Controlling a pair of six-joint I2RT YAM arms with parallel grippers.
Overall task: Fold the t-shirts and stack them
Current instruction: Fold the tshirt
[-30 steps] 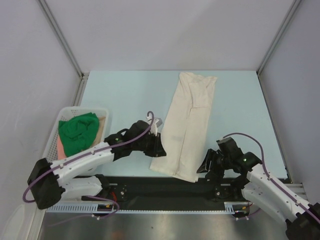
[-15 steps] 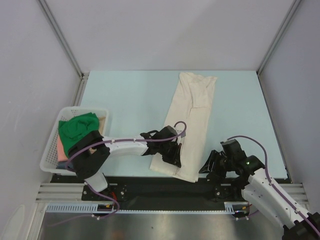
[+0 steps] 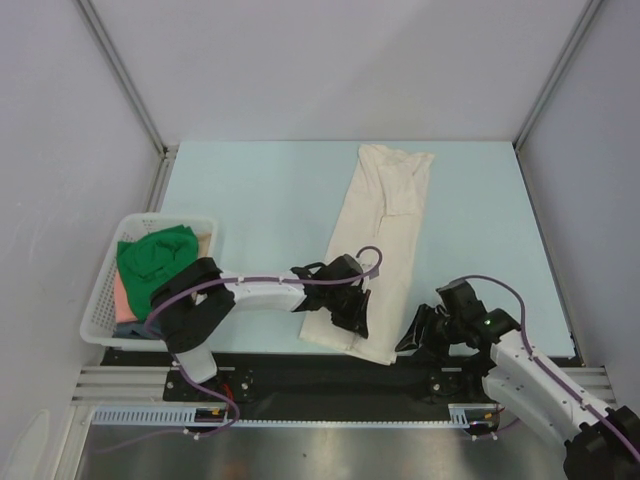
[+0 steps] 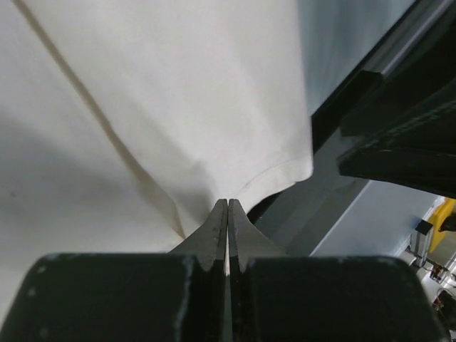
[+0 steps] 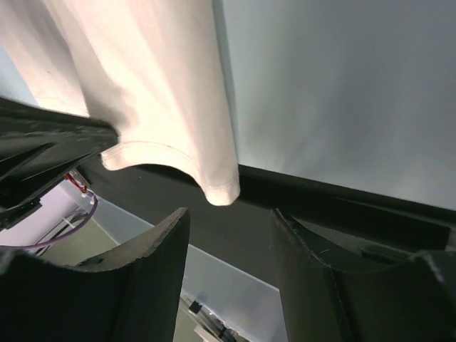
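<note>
Pale blue surface point(image 3: 250, 190), cream t-shirt point(image 3: 385, 230) stretched out beyond my left fingers point(image 4: 227, 224), which are pinched tight on its near hem, right fingers point(image 3: 413, 335) half open and empty just short of the other corner, so I reckon grabbing that's next before folding.

**Cream t-shirt** point(image 3: 385, 230): cut off by the top and left edges in the left wrist view, and by the top edge in the right wrist view.

**Left gripper** point(image 3: 352, 320), at the cream t-shirt's near hem: tips visible from above, dark against the cloth. In the wrist view its fingers point(image 4: 214, 231) meet on a pucker of cloth, and how much is pinched is hidden.

**Right gripper** point(image 3: 413, 335), just right of the cream t-shirt's near corner: dark against black, so the jaws are unreadable from above. Its fingers point(image 5: 142, 278) are cut off by the bottom edge.

**Basket** point(image 3: 165, 217), well left of the cream t-shirt: near corner hidden behind the left arm point(image 3: 190, 305). Pink cloth point(image 3: 121, 292) is mostly buried under the green t-shirt point(image 3: 155, 262).

**Yellow item** point(image 4: 447, 214), beyond the cream t-shirt's hem: blurred, cut off, cannot tell what it is.
</note>
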